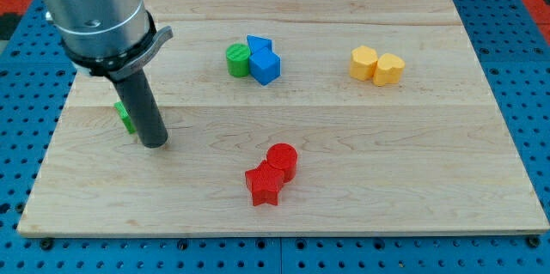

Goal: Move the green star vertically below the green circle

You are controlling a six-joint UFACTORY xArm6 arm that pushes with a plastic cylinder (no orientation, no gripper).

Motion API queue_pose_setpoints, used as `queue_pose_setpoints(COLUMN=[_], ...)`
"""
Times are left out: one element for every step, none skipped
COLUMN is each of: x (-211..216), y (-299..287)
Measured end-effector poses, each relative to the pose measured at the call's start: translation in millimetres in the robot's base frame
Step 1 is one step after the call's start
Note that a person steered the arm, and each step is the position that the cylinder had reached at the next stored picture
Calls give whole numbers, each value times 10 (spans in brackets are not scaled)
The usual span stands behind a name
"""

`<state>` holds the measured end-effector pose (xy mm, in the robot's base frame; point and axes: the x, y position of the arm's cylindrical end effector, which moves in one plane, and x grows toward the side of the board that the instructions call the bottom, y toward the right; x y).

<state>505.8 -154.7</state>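
Nearest us lies the red star (263,185). Our tip (154,143) touches the surface (412,162) just right of the half-hidden green star (124,117), far left of the green circle (236,59). We have no pincer.

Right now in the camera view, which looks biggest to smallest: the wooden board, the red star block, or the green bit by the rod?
1. Wooden board
2. Red star block
3. Green block, mostly hidden behind the rod, so its true size is unsure.

My tip (154,143) rests on the tabletop (412,162), touching the mostly hidden green star (125,118); the green circle (236,58) sits well apart toward the view's upper right.
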Motion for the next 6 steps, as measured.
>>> queue_pose_setpoints(x=[-25, -387, -607, -535, -23, -86], y=[-455, -730, 264, 669, 392, 839])
